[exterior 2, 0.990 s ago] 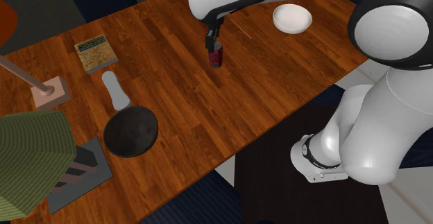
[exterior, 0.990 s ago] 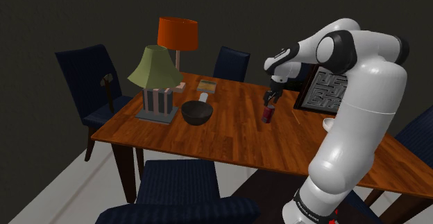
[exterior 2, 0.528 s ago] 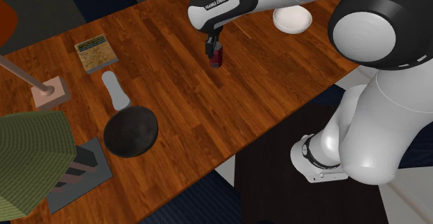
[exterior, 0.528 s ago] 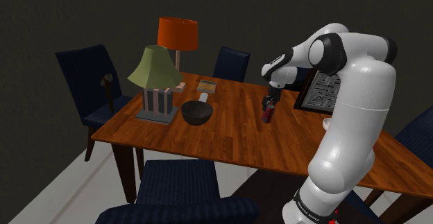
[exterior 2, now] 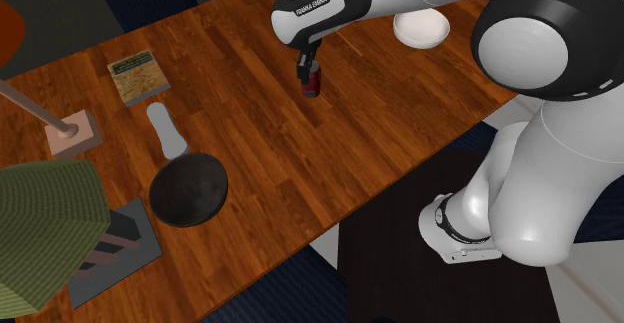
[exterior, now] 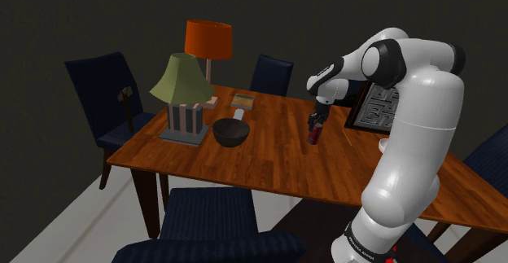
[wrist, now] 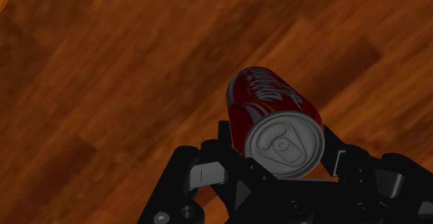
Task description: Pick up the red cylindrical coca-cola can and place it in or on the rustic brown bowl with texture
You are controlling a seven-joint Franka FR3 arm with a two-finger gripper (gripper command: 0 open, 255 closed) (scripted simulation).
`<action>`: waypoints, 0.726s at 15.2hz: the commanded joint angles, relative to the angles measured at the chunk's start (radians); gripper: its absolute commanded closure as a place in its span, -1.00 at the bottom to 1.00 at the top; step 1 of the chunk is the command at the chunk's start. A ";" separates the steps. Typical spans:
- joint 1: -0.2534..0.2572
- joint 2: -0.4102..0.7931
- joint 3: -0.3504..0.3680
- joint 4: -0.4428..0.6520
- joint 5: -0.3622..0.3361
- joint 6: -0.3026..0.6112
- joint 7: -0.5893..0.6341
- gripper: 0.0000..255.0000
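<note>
Red can (wrist: 267, 94), clasped by black gripper (exterior 2: 305, 67).
Tilted over wooden table (exterior 2: 400, 101), well to dark bowl's (exterior 2: 188, 191) right in second exterior view.

The hand (wrist: 279, 146) hides part of the red can (wrist: 270, 101).

Red white-lettered can (wrist: 262, 94); black bowl (exterior 2: 188, 191); orange lampshade (exterior: 208, 39); navy chairs (exterior: 96, 86).
</note>
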 commanded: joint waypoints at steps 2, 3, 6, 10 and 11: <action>0.000 0.000 0.000 0.000 0.000 0.000 0.000 1.00; 0.000 0.000 0.000 0.000 0.000 0.000 0.000 1.00; 0.000 0.001 0.000 0.000 0.000 0.000 -0.001 1.00; 0.002 -0.009 -0.002 0.003 -0.007 -0.011 0.005 1.00; 0.004 -0.018 -0.005 0.008 -0.014 -0.023 0.010 1.00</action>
